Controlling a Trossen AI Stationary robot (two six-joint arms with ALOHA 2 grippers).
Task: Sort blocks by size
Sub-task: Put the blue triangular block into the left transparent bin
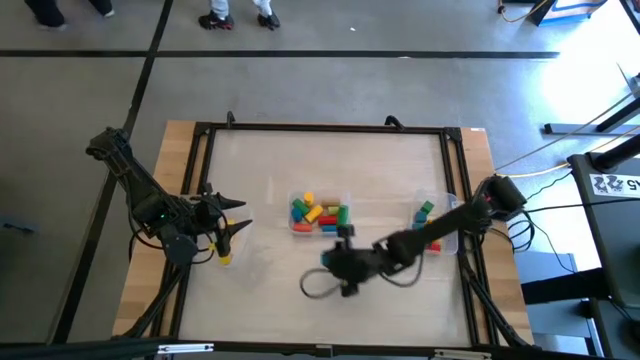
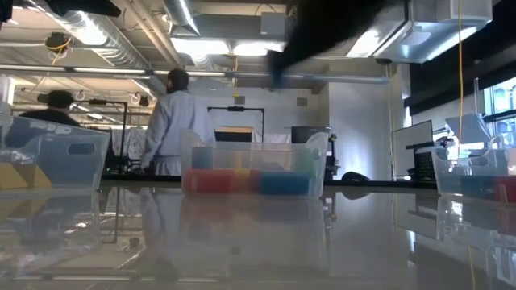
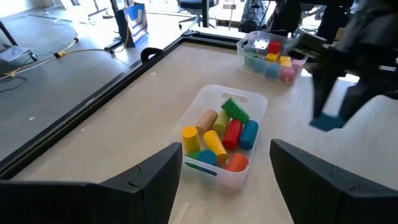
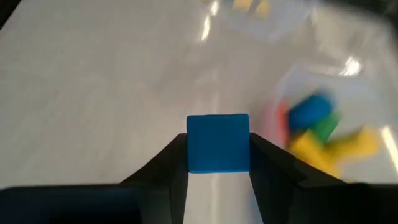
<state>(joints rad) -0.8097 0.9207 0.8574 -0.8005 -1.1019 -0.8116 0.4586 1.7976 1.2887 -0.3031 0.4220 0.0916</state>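
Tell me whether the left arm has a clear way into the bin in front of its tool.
Probably yes. The left tool hovers open facing the bin of blocks, with nothing between them. The right tool, shut on a blue cube, is off to the side.

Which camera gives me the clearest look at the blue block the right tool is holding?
The right wrist view: the blue block fills the middle, clamped between the right tool's fingers. The left wrist view shows it farther off, blurred. In the high view the arm hides it; the low view shows it only as a dark blue blur.
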